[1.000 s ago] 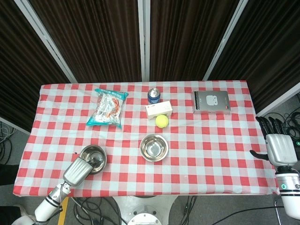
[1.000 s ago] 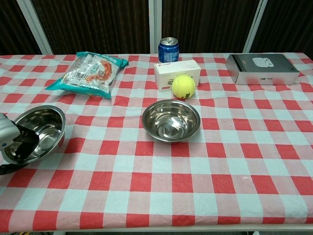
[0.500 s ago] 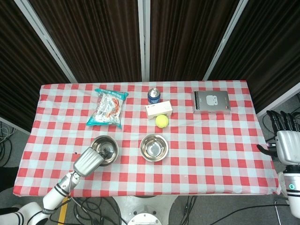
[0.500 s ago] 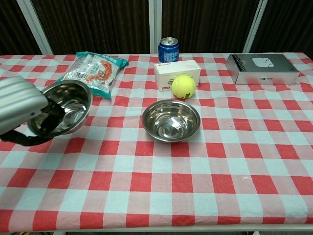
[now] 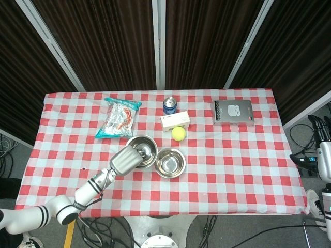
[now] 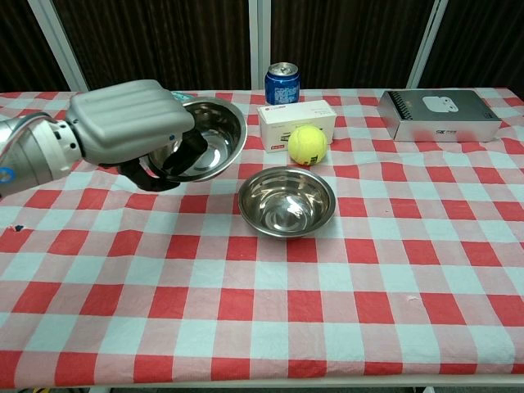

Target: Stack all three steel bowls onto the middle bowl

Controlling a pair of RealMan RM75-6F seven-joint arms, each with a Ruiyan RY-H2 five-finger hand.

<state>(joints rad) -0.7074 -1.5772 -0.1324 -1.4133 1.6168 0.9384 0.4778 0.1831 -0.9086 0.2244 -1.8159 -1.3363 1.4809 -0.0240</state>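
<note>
My left hand [image 5: 124, 160] [image 6: 131, 131] grips the rim of a steel bowl [image 5: 143, 150] [image 6: 207, 137] and holds it tilted above the table, just left of the middle steel bowl [image 5: 170, 163] [image 6: 286, 201]. The middle bowl rests upright on the checked cloth, with nothing in it. Only these two steel bowls show in either view. My right hand [image 5: 325, 155] hangs off the table's right edge, fingers apart and holding nothing; the chest view does not show it.
Behind the middle bowl lie a tennis ball [image 5: 179, 133] [image 6: 308, 144], a white box [image 5: 175, 121] [image 6: 296, 124] and a blue can [image 5: 169, 105] [image 6: 282, 83]. A snack bag [image 5: 119, 118] lies at the back left, a grey box [image 5: 234, 112] [image 6: 439, 115] at the back right.
My left hand has lifted the bowl off the front left of the table and carried it right and back, up beside the middle bowl. My right hand has risen.
</note>
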